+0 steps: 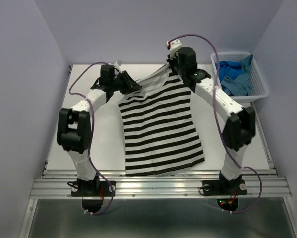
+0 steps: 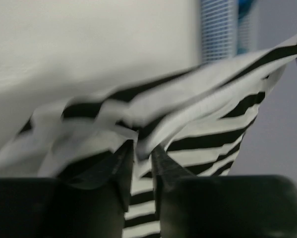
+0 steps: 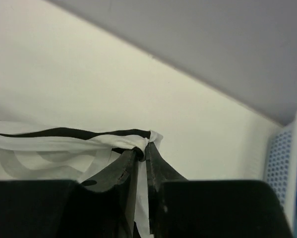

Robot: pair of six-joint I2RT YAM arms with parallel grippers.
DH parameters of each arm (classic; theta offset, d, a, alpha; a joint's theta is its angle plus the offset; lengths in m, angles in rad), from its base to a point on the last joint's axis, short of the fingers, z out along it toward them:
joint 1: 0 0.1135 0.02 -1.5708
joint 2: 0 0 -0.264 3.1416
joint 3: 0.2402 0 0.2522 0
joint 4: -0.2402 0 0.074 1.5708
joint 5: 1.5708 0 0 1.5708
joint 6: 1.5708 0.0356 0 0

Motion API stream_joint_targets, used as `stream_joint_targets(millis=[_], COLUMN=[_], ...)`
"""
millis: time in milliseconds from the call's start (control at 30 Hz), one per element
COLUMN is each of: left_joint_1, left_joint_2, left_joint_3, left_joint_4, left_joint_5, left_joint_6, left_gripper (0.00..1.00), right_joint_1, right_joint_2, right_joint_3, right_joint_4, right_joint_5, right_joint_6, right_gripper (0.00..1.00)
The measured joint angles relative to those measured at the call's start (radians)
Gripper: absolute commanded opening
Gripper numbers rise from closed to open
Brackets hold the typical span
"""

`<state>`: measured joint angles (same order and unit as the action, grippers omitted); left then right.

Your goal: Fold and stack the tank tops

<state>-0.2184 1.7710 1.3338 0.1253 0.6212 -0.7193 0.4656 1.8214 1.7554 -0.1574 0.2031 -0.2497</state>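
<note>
The black-and-white striped tank top (image 1: 158, 124) lies spread on the white table (image 1: 89, 144), hem toward the near edge, its far end lifted. My right gripper (image 1: 171, 67) is shut on one bunched shoulder strap (image 3: 147, 141) high above the table. My left gripper (image 1: 133, 85) is at the other strap. Its jaws stand slightly apart, with blurred striped cloth (image 2: 153, 119) draped loosely over and between the fingertips (image 2: 158, 156). More tank tops show as crumpled blue fabric (image 1: 235, 77) in the basket.
A white plastic lattice basket (image 1: 261, 87) sits at the table's far right corner, close to the right arm; its wall (image 3: 282, 163) shows at the right wrist view's edge. Lilac walls enclose the table on three sides.
</note>
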Motion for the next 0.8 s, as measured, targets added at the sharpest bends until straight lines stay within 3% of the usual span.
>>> stream_joint_targets(millis=[33, 67, 100, 133, 200, 300, 400, 633, 800], left_joint_1=[0.012, 0.027, 0.042, 0.053, 0.083, 0.103, 0.106, 0.026, -0.063], left_joint_2=[0.056, 0.122, 0.18, 0.217, 0.257, 0.237, 0.169, 0.136, 0.343], left_joint_3=[0.016, 0.048, 0.09, 0.135, 0.245, 0.369, 0.401, 0.401, 0.501], left_joint_4=[-0.047, -0.106, -0.159, -0.209, -0.283, -0.331, -0.326, -0.317, -0.377], left_joint_5=[-0.015, -0.04, -0.071, -0.097, -0.151, -0.235, -0.274, -0.329, -0.354], left_joint_6=[0.007, 0.019, 0.042, 0.054, 0.098, 0.141, 0.179, 0.249, 0.294], left_gripper=[0.91, 0.99, 0.99, 0.99, 0.99, 0.99, 0.99, 0.99, 0.99], right_joint_1=[-0.01, -0.015, -0.022, -0.026, -0.035, -0.038, -0.038, -0.027, 0.057], right_joint_2=[0.117, 0.182, 0.305, 0.377, 0.512, 0.444, 0.264, -0.394, -0.49], right_joint_3=[0.065, 0.11, 0.219, 0.293, 0.417, 0.365, 0.177, -0.496, -0.813], right_joint_4=[-0.048, -0.072, -0.122, -0.15, -0.24, -0.294, -0.294, -0.172, -0.171], right_joint_5=[-0.013, -0.024, -0.039, -0.055, -0.089, -0.116, -0.124, -0.227, -0.336], right_joint_6=[0.007, 0.021, 0.024, 0.04, 0.06, 0.112, 0.198, 0.498, 0.641], right_gripper=[0.39, 0.7, 0.78, 1.0, 1.0, 1.0, 1.0, 1.0, 1.0])
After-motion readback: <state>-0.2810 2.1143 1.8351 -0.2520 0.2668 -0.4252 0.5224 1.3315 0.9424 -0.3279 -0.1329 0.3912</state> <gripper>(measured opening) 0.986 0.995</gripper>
